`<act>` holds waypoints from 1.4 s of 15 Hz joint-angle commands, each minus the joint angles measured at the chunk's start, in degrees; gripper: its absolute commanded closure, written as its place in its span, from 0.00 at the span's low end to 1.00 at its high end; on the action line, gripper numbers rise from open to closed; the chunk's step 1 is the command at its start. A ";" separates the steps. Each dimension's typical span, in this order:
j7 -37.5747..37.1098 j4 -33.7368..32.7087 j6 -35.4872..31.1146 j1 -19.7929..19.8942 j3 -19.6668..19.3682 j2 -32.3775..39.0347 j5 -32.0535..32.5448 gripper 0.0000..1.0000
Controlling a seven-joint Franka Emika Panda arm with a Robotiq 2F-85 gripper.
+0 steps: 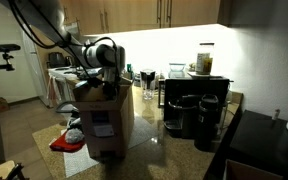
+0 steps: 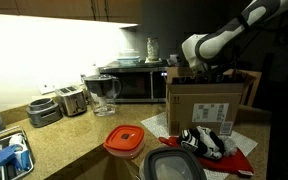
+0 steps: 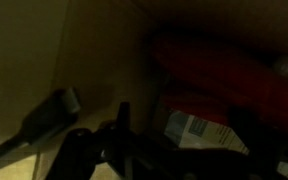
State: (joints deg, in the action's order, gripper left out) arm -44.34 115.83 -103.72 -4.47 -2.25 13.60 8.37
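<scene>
An open cardboard box point(image 1: 109, 125) point(image 2: 209, 110) stands on the granite counter. In both exterior views the arm bends down over the box, and the gripper point(image 1: 102, 88) point(image 2: 189, 72) reaches into its open top. The wrist view is very dark. There the gripper point(image 3: 89, 117) is open, its dark fingers point(image 3: 59, 106) spread beside the box's inner cardboard wall point(image 3: 34, 50). Nothing shows between the fingers. Just past them in the box lies a red package point(image 3: 224, 75) with a white printed label point(image 3: 199, 130).
A black coffee maker and a tall black carafe stand beside the box. A red cloth point(image 2: 219, 150) holding black and white items lies in front of it. Along the counter are a red-lidded container point(image 2: 125, 140), a grey container point(image 2: 174, 168), a pitcher point(image 2: 104, 93), a microwave point(image 2: 134, 85) and a toaster point(image 2: 72, 100).
</scene>
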 commanded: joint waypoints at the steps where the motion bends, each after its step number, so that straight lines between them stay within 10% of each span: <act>1: -1.20 1.46 -1.82 -0.58 0.29 0.27 1.64 0.00; 18: -5.91 2.90 -14.62 -1.46 -1.16 5.49 6.42 0.00; 19: -6.04 2.99 -14.30 -1.56 -1.09 5.40 6.20 0.25; 21: -5.94 3.09 -14.22 -1.63 -1.03 5.17 6.15 0.32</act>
State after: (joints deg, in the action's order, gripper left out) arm -48.69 116.91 -115.43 -5.65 -3.09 18.36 13.75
